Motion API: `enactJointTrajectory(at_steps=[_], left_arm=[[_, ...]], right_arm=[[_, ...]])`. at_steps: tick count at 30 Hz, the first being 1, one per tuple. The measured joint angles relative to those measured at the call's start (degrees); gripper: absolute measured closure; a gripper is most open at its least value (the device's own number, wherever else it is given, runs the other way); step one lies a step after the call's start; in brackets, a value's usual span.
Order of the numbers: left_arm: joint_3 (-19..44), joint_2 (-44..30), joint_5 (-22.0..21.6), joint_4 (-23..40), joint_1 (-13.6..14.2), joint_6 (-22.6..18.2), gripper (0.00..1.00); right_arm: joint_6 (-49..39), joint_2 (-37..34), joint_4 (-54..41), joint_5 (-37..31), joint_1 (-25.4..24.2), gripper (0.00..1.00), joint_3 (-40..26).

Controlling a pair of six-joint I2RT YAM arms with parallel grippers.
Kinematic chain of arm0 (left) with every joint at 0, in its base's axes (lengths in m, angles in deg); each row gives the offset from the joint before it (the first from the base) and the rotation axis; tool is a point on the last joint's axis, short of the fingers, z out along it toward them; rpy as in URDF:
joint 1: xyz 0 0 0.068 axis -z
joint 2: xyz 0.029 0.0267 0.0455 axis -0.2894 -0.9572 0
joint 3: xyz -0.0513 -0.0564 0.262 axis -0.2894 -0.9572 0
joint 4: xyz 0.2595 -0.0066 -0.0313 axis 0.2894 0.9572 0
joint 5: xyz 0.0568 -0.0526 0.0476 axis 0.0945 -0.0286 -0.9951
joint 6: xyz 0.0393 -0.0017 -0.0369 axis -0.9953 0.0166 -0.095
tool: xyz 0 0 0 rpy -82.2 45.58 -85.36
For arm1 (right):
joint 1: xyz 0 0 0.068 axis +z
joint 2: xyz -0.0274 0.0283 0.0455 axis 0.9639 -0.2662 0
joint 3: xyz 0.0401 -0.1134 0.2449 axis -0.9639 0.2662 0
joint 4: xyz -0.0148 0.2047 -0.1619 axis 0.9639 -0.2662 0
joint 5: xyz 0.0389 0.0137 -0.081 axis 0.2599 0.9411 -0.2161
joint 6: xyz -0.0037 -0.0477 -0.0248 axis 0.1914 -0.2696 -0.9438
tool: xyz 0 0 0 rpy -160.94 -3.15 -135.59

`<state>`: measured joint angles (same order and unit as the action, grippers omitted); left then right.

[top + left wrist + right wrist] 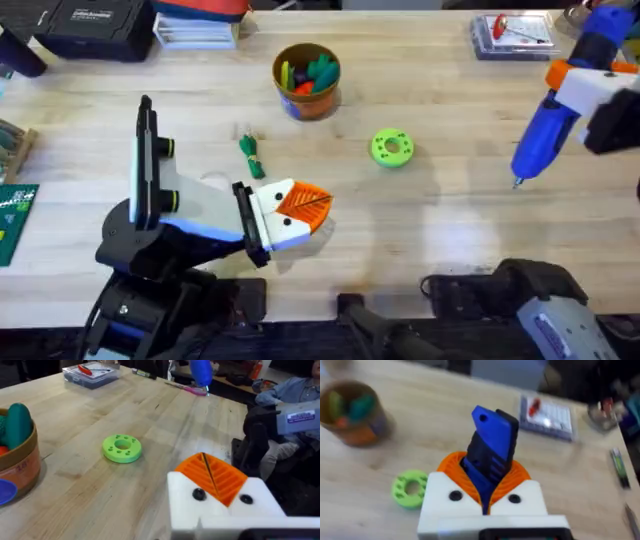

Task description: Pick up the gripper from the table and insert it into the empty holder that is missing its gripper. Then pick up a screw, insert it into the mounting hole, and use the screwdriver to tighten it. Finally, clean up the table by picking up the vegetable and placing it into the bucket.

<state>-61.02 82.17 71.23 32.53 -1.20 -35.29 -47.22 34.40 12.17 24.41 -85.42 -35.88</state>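
The right hand point(590, 85) clamps the blue screwdriver point(550, 125) at three o'clock, bit tip down near the counter point(450, 230). The left hand point(300, 210) is closed, empty — the vegetable point(250, 157) lies just beyond it, the bucket point(307, 80) at twelve o'clock.

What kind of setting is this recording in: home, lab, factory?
Most likely a robotics lab or workshop bench: a wooden table with a blue screwdriver held in the right gripper, a clear parts box, and toy-filled bucket.

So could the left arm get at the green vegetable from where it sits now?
Probably yes. The vegetable lies on bare table just beyond the left gripper, with nothing between them. That gripper's orange pads meet with nothing between them, so it would need to open first.
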Motion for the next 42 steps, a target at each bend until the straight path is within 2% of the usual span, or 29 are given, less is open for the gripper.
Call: enactJointTrajectory(at_steps=[4,8,13,19,24,29,35,36,42], left_arm=[[0.01,0.00,0.00,0.00,0.00,0.00,0.987],[0.02,0.00,0.00,0.00,0.00,0.00,0.987],[0.01,0.00,0.00,0.00,0.00,0.00,0.987],[0.02,0.00,0.00,0.01,0.00,0.00,0.987],[0.00,0.00,0.00,0.00,0.00,0.00,0.987],[0.02,0.00,0.00,0.00,0.00,0.00,0.987],[0.00,0.00,0.00,0.00,0.00,0.00,0.987],[0.02,0.00,0.00,0.00,0.00,0.00,0.987],[0.00,0.00,0.00,0.00,0.00,0.00,0.987]], right_arm=[[5.62,9.01,3.54,0.75,6.80,0.976,2.85],[10.86,14.70,10.37,2.64,13.67,0.976,7.97],[16.92,16.00,22.43,4.08,22.21,0.976,15.40],[19.69,14.19,39.33,4.33,33.49,0.976,21.72],[20.45,9.53,49.23,4.77,40.50,0.976,22.27],[20.67,1.37,63.05,5.03,46.86,0.976,22.34],[20.47,-10.30,79.02,5.32,54.56,0.976,22.36],[19.78,-15.83,87.04,5.36,57.92,0.976,22.38],[18.82,-23.33,96.71,5.58,62.42,0.976,22.40]])
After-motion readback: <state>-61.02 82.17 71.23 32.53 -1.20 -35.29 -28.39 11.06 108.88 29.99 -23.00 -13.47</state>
